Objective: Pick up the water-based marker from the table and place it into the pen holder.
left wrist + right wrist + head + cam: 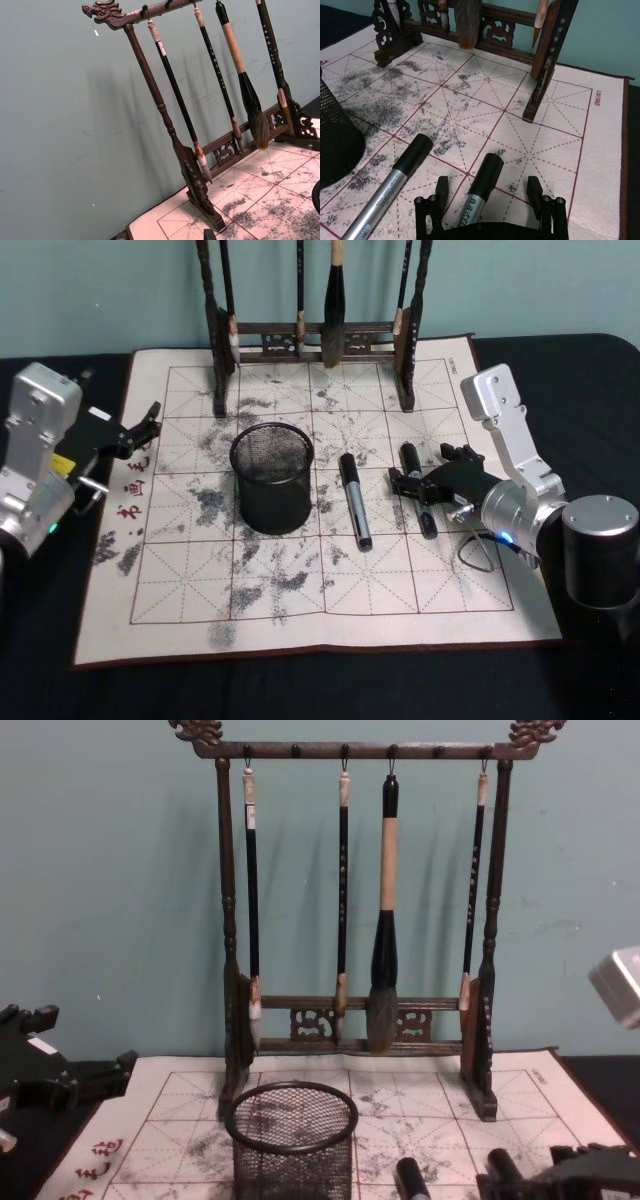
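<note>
The right gripper (488, 186), fingers spread, straddles the marker (484, 172) lying on the mat (180, 590) right of a second marker (355, 502) and the pen holder (271, 477); light, stiff and probably slick, it wants pinching mid-barrel, while the left gripper (140, 430), fingers parted, sits at the worktop's (300, 690) left.

Black-capped marker (481, 189) flat on mat (560, 130), black mesh pen holder (272, 478) upright nearby.

Mesh holder (291, 1150) front-centre on mat (420, 1115); rack (230, 970) w/ four hanging brushes (385, 950) behind. Two marker caps to its right: one (411, 1178) near holder, other (503, 1165) between right gripper's open fingers. Left gripper (60, 1075) at left edge.
</note>
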